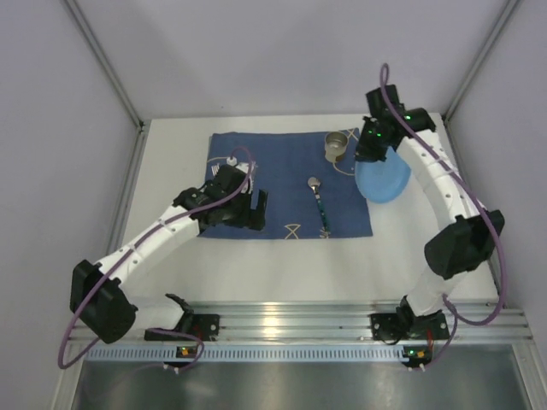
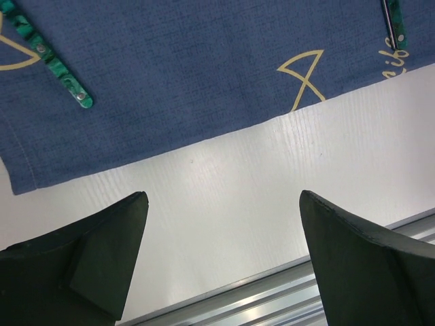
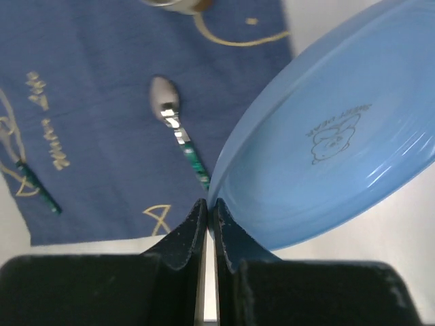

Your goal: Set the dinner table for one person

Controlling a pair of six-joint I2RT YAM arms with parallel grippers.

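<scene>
Noted table (image 1: 282, 273) spanning the view from the arm bases at 6 o'clock, dark blue mat (image 1: 282, 171) toward its 12 o'clock side, light blue plate (image 3: 326, 156) tilted at the mat's 3 o'clock edge with rim pinched in the closed right jaws, metal cup (image 1: 337, 145) at 1 o'clock, spoon (image 1: 320, 203) just 3 o'clock of centre. Recorded left jaws spread wide, empty, over the mat's 6 o'clock edge. Judged best: keep pinch firm, carry plate toward 9 o'clock onto bare cloth beyond the spoon, level it low before release, avoid clipping cup.
</scene>
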